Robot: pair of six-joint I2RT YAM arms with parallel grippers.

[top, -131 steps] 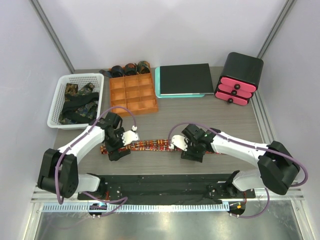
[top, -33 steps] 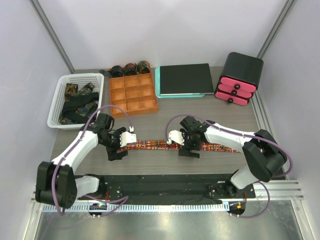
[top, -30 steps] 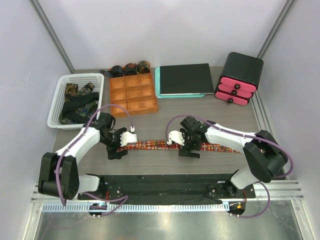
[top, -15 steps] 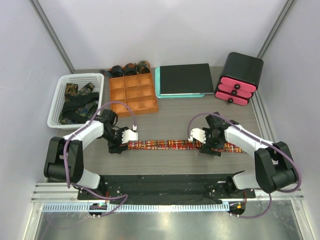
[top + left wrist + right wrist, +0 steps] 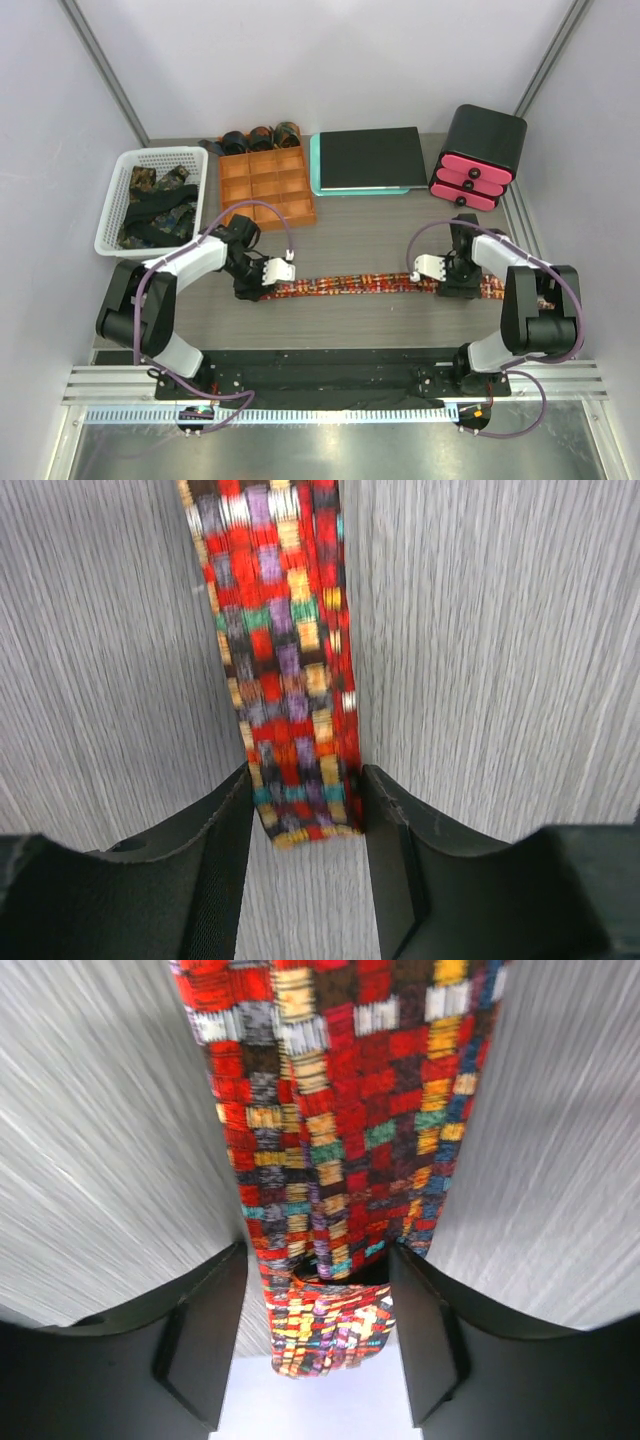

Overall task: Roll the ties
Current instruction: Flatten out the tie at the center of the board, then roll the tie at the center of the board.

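The left gripper (image 5: 305, 772) is holding its 2 black fingers (image 5: 215, 860) part open around the narrow end of the red-orange checked tie (image 5: 290, 680). The pads are close to both long edges of the fabric, and the tie's cut tip is sitting just inside the gap. One edge of the tie is curling up against the inner face of a finger. From there the strip is running straight away from the wrist camera across the grey wood-grain table (image 5: 360, 225).

The right gripper (image 5: 318, 1250) is opening its 2 fingers (image 5: 205, 1330) around a wider stretch of the same tie. The cloth is filling the whole gap between them and bunching into a small fold behind the pads.

From above, the tie is stretching across the near middle of the table between the 2 grippers. A short length is continuing past the right gripper towards the table's right side.

Farther back, an orange compartment tray (image 5: 265, 185) is standing with several dark rolled ties (image 5: 258, 137) lined up along its far edge. To its left, a white basket (image 5: 110, 215) is holding loose dark patterned ties (image 5: 155, 205). A black pad (image 5: 368, 158) on a teal base and a black drawer unit (image 5: 480, 155) with pink drawers are sitting to the tray's right.
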